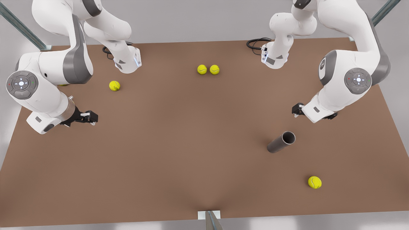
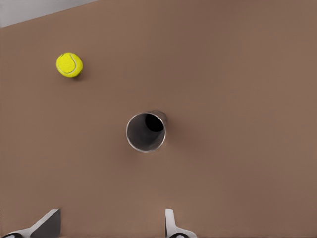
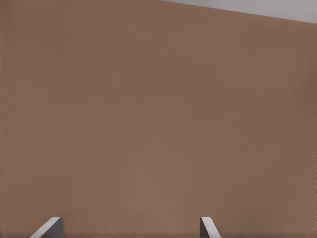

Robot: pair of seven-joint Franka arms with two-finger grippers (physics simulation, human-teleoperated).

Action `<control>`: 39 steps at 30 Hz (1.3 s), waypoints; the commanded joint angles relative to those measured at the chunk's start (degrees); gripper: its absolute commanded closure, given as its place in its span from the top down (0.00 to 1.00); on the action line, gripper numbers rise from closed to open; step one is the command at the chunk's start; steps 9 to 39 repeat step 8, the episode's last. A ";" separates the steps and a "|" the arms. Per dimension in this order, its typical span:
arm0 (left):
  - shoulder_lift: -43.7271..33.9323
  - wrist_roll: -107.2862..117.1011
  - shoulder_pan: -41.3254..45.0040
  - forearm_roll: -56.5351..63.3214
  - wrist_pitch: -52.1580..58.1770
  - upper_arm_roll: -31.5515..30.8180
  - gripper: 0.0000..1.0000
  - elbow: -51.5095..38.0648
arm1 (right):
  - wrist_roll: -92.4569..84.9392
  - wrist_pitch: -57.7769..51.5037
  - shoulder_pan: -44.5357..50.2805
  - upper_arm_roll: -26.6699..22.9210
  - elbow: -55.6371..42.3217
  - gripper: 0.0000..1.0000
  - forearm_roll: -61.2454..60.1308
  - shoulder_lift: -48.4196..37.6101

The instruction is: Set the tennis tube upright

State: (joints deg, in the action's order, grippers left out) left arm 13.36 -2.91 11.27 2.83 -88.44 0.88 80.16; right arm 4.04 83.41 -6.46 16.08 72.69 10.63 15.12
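Tube: the tennis tube point(image 1: 281, 142) stands in the lower right of the front view, grey, its open mouth seen from above with the body slanting away toward the lower left; in the left wrist view the tennis tube point(image 2: 145, 131) sits near the centre, looked into almost straight down its dark bore.
Left gripper: the left gripper point(image 1: 297, 110) hangs at the front view's right, above and near the tube, apart from it; its fingers point(image 2: 170, 224) are spread wide, grasping nothing.
Right gripper: the right gripper point(image 1: 91, 117) waits at the front view's left over bare brown tabletop point(image 1: 179, 134); its fingers point(image 3: 207, 226) are parted too, nothing between them.
Balls: a close pair of tennis balls point(image 1: 208, 69) at upper centre of the front view; a lone ball point(image 1: 114, 85) at upper left; a stray ball point(image 1: 314, 182) at lower right, well apart from the tube, also in the upper left of the left wrist view point(image 2: 69, 65).
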 commanded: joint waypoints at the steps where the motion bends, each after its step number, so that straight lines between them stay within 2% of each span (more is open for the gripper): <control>1: 0.00 0.01 -0.02 0.42 0.03 0.00 1.00 0.00 | 0.00 0.00 -0.04 0.00 0.00 1.00 0.00 0.00; 5: 1.58 0.27 0.07 0.33 0.11 0.09 1.00 -0.26 | 0.26 0.00 0.22 0.09 0.52 1.00 -0.26 0.00; 8: 1.67 0.36 0.24 0.33 0.29 0.09 1.00 -0.26 | 0.18 -0.09 0.57 0.09 0.70 1.00 0.00 3.16; 39: 1.67 0.36 0.24 0.33 0.29 0.09 1.00 -0.26 | 0.18 -0.09 0.57 0.09 0.70 1.00 0.00 3.16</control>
